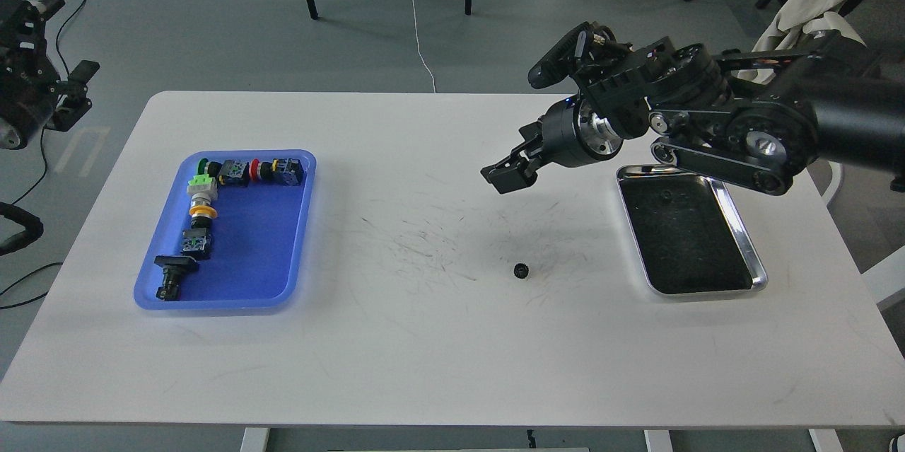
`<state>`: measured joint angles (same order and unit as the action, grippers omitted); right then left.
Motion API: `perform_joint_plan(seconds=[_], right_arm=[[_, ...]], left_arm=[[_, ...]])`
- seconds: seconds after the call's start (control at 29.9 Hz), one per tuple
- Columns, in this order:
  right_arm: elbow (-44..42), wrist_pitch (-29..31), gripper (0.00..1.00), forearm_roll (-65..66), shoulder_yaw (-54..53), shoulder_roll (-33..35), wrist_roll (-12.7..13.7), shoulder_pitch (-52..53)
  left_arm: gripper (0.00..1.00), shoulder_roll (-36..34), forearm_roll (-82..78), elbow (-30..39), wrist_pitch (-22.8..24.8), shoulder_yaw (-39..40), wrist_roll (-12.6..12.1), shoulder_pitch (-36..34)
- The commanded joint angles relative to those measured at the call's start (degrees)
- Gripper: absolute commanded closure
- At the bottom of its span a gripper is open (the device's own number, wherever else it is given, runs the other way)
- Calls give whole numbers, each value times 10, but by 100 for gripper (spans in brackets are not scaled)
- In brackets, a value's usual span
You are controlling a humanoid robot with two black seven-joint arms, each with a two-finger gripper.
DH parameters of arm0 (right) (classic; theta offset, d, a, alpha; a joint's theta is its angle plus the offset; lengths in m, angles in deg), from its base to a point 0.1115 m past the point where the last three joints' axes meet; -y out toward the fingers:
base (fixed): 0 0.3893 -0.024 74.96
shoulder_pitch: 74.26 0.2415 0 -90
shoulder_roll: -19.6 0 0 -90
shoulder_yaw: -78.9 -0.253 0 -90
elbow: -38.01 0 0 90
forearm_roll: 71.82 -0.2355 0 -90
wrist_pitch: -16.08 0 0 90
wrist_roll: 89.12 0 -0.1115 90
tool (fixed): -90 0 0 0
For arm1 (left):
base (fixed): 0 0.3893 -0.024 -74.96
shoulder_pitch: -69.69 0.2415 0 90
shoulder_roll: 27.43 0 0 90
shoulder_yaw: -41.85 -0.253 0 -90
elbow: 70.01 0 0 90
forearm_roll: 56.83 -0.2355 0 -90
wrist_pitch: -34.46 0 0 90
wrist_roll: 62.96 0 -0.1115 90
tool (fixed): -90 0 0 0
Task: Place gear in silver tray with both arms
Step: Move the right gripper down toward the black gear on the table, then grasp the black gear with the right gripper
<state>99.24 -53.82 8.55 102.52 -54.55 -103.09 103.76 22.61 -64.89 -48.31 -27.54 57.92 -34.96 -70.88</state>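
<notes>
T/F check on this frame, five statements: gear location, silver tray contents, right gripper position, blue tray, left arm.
1. The gear lies on the table, outside both trays. True.
2. The silver tray holds the gear. False: its floor shows no gear.
3. The right gripper grips the gear. False: it hangs above the table, apart from the gear.
4. The blue tray holds several push-button parts. True.
5. The left gripper is over the table. False: it sits off the table's left edge.

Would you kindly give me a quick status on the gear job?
Right gripper above table, empty; left gripper off table. Gear loose on white table, left of silver tray. Nothing in the way.
</notes>
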Motion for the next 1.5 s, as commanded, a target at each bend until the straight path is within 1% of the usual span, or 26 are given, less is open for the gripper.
perform_joint_plan(seconds=[0.0, 0.03, 0.1, 0.17, 0.23, 0.3, 0.37, 0.43, 0.5, 0.57, 0.7, 0.97, 1.27, 1.4, 1.47], right_arm=[[11, 0, 12, 5, 41, -26, -10, -4], [11, 0, 13, 7, 49, -33, -11, -5], [6, 0, 18, 9, 63, -49, -16, -10], [5, 0, 19, 9, 75, -60, -24, -15], [5, 0, 19, 10, 91, -66, -25, -16], [3, 0, 22, 15, 100, -66, -27, -15], [5, 4, 25, 18, 108, -66, -44, -14], [5, 6, 25, 23, 122, -65, -53, -14], [2, 6, 27, 30, 129, -65, -53, -17], [-2, 6, 32, 31, 132, -65, -53, -18], [-20, 6, 33, 33, 143, -65, -53, -35], [-47, 6, 34, 33, 143, -70, -53, -49], [-68, 5, 34, 33, 142, -118, -53, -60], [-71, 5, 42, 33, 142, -118, -54, -60], [-73, 6, 44, 33, 143, -118, -54, -61]], left_arm=[[2, -3, 1, 0, 0, 1, 0, 3], [2, -3, 4, 0, 0, 1, 0, 6], [2, -2, 22, 0, 0, 1, 0, 13], [2, -2, 29, 0, 0, 1, 0, 16], [2, -1, 29, -3, 0, 0, 0, 17], [2, -1, 29, -5, 0, 1, 0, 20], [2, 0, 29, -5, 0, 1, 0, 21], [2, 1, 29, -5, 0, 1, 0, 21], [2, 1, 29, -5, 0, 1, 0, 21], [2, 1, 29, -5, 0, 1, 0, 21], [2, 1, 29, -6, 0, 1, 0, 23], [2, 0, 30, -7, 0, 1, 0, 24], [2, 0, 30, -7, 0, 1, 0, 24], [2, 1, 30, -7, 0, 1, 0, 24], [2, 1, 30, -7, 0, 1, 0, 24]])
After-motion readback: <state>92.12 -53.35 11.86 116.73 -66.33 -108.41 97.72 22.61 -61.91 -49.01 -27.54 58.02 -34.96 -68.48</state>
